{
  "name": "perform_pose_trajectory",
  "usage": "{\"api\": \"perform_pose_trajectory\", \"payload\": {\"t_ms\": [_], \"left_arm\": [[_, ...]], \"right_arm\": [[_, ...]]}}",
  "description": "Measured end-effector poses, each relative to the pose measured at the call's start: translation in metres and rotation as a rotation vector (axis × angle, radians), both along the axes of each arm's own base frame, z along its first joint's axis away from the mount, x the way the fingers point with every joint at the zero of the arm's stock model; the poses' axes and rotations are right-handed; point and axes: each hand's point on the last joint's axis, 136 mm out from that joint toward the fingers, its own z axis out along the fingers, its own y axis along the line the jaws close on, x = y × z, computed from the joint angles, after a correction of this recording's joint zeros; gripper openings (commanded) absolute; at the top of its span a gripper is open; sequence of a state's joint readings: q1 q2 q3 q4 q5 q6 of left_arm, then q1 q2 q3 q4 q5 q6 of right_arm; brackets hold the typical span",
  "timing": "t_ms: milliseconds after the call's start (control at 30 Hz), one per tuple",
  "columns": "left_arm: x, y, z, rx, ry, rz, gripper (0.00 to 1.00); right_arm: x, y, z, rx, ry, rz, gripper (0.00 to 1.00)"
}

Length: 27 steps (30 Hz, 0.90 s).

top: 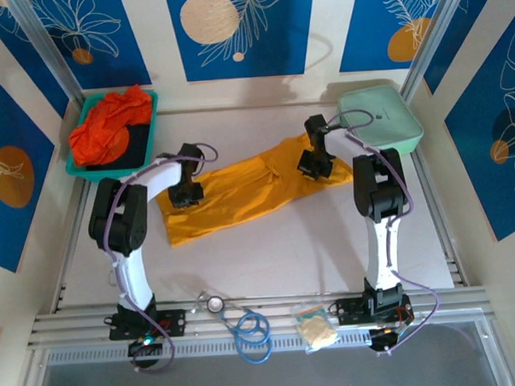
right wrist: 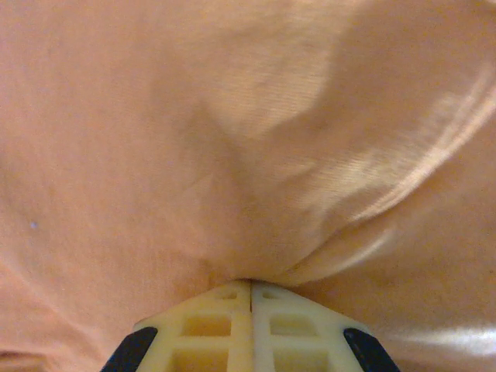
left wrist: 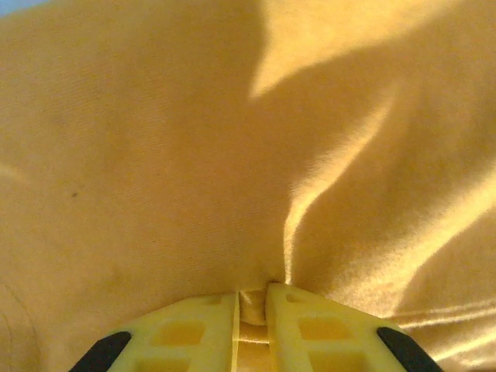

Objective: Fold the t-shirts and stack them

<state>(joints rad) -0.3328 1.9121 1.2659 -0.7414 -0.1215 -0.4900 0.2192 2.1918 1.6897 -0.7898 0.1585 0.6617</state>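
1. The mustard-yellow t-shirt [top: 240, 194] lies stretched slantwise across the middle of the table [top: 269, 252], between the two arms.
2. The left gripper [top: 187, 194] sits on the shirt's near-left end, its fingers [left wrist: 194, 325] almost together and astride a ridge of yellow cloth.
3. The right gripper [top: 314, 166] sits on the far-right end, fingers clamped tight on the fabric, with creases converging at their tips.
4. Red-orange t-shirts [top: 109, 127] lie heaped in the teal tray [top: 154, 103] at far left.

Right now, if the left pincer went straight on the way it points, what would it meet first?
The yellow t-shirt: the left pincer is still slightly open around a fold of it, with cloth right at its tips. The table probably lies just beneath, but depth there is unclear.
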Motion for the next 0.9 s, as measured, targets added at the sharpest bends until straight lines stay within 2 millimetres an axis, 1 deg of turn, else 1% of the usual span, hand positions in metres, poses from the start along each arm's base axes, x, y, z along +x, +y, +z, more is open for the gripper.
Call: {"api": "perform_pose_trajectory", "payload": {"t_ms": [133,233,400,500,567,633,767,833,900], "left_arm": [[-0.042,-0.014,-0.001,-0.030,0.013,-0.025,0.19],[-0.069,-0.030,-0.002,-0.071,0.014,-0.044,0.19],[-0.101,-0.068,-0.003,-0.171,-0.006,-0.071,0.19],[-0.117,-0.097,-0.004,-0.243,-0.015,-0.086,0.19],[-0.125,-0.115,-0.003,-0.286,-0.016,-0.098,0.19],[-0.135,-0.136,-0.002,-0.334,-0.003,-0.116,0.20],[-0.151,-0.163,0.004,-0.401,0.034,-0.151,0.23],[-0.154,-0.174,0.012,-0.429,0.045,-0.163,0.26],[-0.151,-0.184,0.025,-0.452,0.039,-0.176,0.30]], "right_arm": [[0.035,0.001,0.001,0.014,-0.025,0.037,0.00],[0.060,0.009,0.002,0.032,-0.050,0.078,0.00],[0.098,0.028,0.004,0.085,-0.100,0.133,0.00],[0.114,0.041,0.005,0.131,-0.133,0.157,0.00],[0.121,0.048,0.006,0.169,-0.148,0.167,0.00],[0.123,0.056,0.008,0.212,-0.155,0.176,0.00],[0.121,0.068,0.014,0.277,-0.153,0.193,0.00],[0.120,0.072,0.018,0.296,-0.155,0.199,0.00],[0.119,0.072,0.026,0.300,-0.160,0.199,0.00]]}}
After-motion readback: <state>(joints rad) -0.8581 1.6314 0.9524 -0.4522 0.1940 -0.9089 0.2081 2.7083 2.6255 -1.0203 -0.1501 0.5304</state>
